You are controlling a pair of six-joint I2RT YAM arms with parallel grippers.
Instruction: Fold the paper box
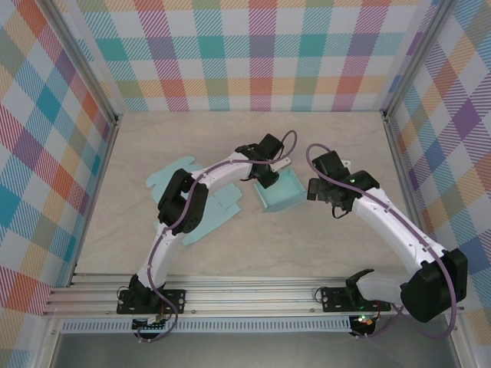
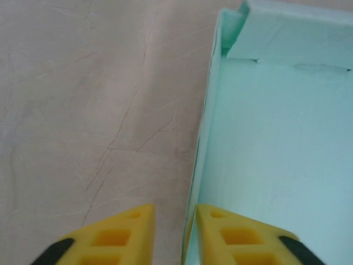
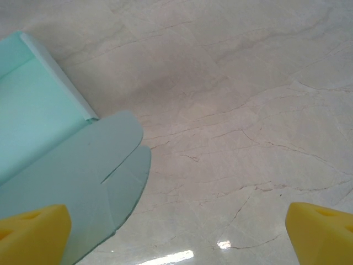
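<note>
Left wrist shows my left gripper (image 2: 175, 221) nearly closed astride a wall of the mint-green paper box (image 2: 276, 154), grip unconfirmed, right gripper (image 3: 177, 215) agape, empty; next I'd crease it inward.

The box (image 1: 280, 192) is coloured mint green. The table (image 1: 192, 138) is veined in beige, and the walls (image 1: 253, 54) are checked in pastels.

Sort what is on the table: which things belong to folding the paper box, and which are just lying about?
Belongs: paper box; left fingers astride its wall; right fingers, open.
Lying about: flat mint cut-out under the left arm.
</note>
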